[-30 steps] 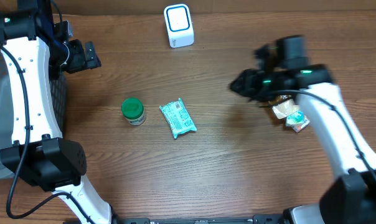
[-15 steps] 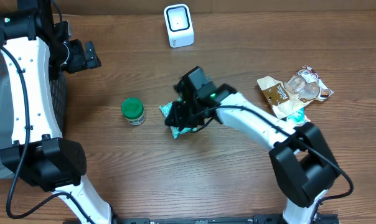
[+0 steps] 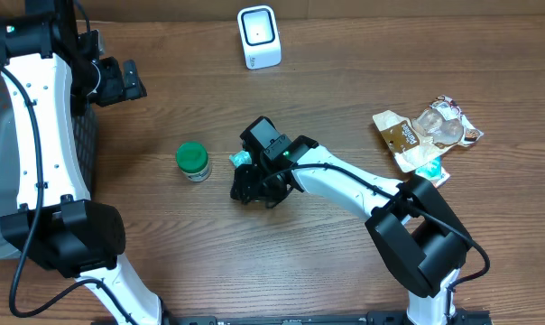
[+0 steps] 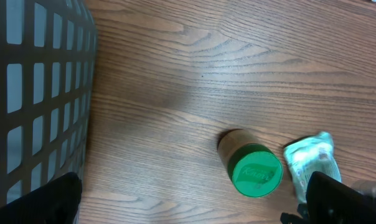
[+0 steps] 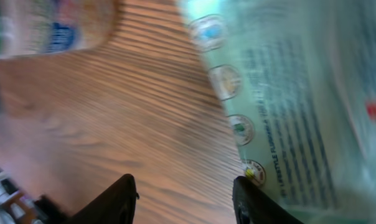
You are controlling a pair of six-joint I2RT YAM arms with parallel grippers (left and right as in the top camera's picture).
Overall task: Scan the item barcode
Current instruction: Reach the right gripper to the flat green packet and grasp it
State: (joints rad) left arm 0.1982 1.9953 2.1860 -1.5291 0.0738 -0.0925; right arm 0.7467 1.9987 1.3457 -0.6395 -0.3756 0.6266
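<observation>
My right arm is stretched low across the desk from its base at the near right edge, elbow bent, forearm running left toward the middle. The right hand is tipped down over the teal packet, covering most of it from above, so only a corner peeks out beside the wrist. In the right wrist view that hand is released: both dark fingers stand apart with bare wood between them, and the packet lies just off the right-side finger, flat on the desk and not gripped. The packet sits mid-desk, just right of the green-lidded jar and well short of the white scanner at the far edge. My left arm stands upright along the left side beside the basket, with the left hand spread wide and holding nothing; its camera looks down on the jar and the packet. Compared with a second ago, the right arm has swung a long way: it was hovering over the snack packets on the right, which now lie uncovered. Since half a second ago it has shifted a little further toward me and to the left. The left arm, the jar and the scanner haven't budged.
</observation>
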